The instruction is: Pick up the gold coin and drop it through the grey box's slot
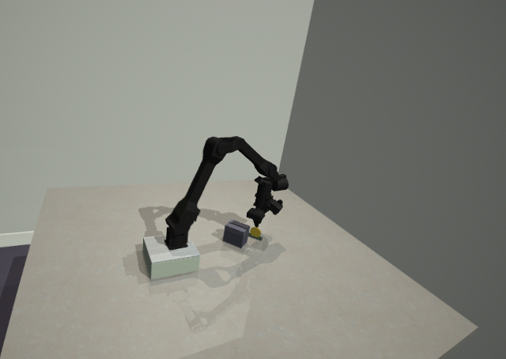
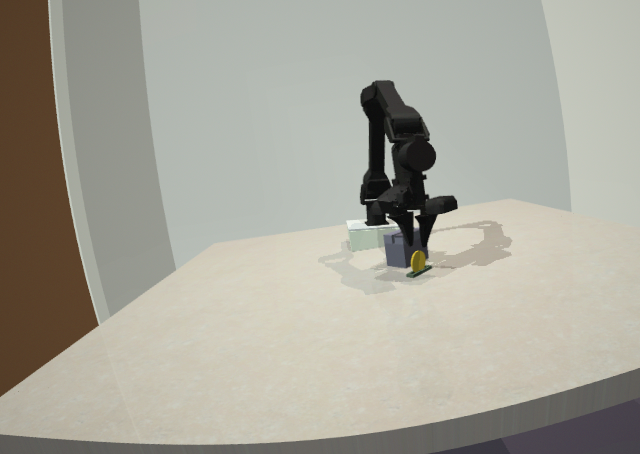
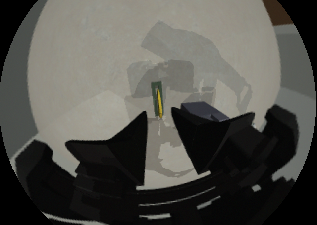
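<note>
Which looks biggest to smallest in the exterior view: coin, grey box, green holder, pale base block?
1. Pale base block, though partly hidden and farther back.
2. Grey box.
3. Coin.
4. Green holder, a thin strip under the coin.

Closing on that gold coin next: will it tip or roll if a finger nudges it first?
Probably tips easily: the coin stands on its thin edge, and the green holder looks shallow. Knocked free, a round disc could roll across the table. It looks rigid, so the part-open gripper just above should pinch its flat faces squarely.
</note>
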Motion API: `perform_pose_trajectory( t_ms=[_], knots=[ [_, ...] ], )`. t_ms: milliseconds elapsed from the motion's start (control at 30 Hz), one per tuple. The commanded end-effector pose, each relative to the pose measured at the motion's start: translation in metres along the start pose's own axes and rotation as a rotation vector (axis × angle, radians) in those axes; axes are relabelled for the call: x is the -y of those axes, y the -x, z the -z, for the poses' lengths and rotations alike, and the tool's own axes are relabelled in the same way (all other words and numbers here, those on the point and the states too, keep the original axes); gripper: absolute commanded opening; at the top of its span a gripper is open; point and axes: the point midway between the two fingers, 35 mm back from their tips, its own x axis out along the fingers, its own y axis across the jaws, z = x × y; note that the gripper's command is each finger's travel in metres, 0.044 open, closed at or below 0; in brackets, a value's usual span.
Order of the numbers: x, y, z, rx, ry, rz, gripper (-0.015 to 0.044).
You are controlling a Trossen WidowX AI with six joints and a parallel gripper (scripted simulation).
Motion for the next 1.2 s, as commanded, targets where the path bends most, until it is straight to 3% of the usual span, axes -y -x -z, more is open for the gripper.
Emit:
perform_pose_trajectory(
  t_ms=[0, 900, 1100, 1167],
  knots=[
    [0.002, -0.010, 0.002, -0.013, -0.005, 0.010, 0.0161],
    [0.004, -0.049, 0.003, -0.013, -0.005, 0.010, 0.0161],
    [0.004, -0.049, 0.003, -0.013, -0.005, 0.010, 0.0003],
    [0.004, -0.049, 0.003, -0.013, -0.005, 0.010, 0.0000]
  ],
)
